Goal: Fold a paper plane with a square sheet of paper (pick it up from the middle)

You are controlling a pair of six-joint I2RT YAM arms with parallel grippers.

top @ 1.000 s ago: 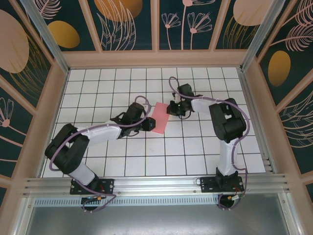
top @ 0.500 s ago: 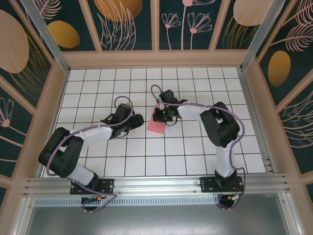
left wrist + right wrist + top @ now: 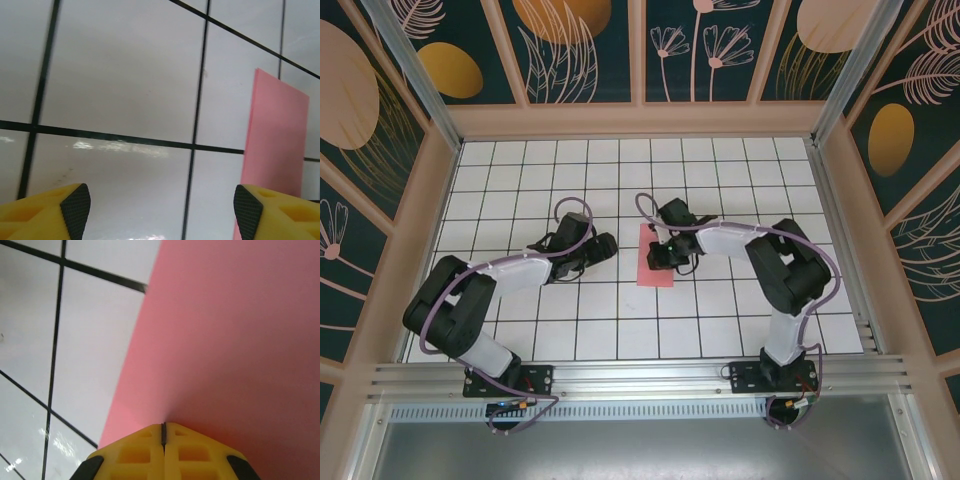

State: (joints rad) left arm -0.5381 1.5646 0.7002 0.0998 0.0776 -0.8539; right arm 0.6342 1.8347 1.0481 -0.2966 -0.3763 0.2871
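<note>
The square sheet of paper (image 3: 652, 270) lies flat on the white grid table as a narrow pink-red rectangle, apparently folded in half. My right gripper (image 3: 663, 256) is shut, its tips down on the paper's middle; in the right wrist view the closed fingertips (image 3: 163, 432) rest against the pink sheet (image 3: 240, 340), with nothing seen between them. My left gripper (image 3: 607, 246) stands open about one tile left of the paper. In the left wrist view its gripper (image 3: 161, 212) has bare tile between the pads, and the paper's left edge (image 3: 275, 140) runs beside the right pad (image 3: 247, 212).
The white tiled table (image 3: 560, 320) is boxed in by a wooden frame with patterned walls (image 3: 640, 120). An aluminium rail (image 3: 640, 375) crosses the near edge, where both arm bases are bolted. Bare tiles surround the paper on all sides.
My left gripper has opened, let go of the paper's left edge and drawn back to the left. The right gripper, still shut, swept over the sheet, which now lies flat and straight.
</note>
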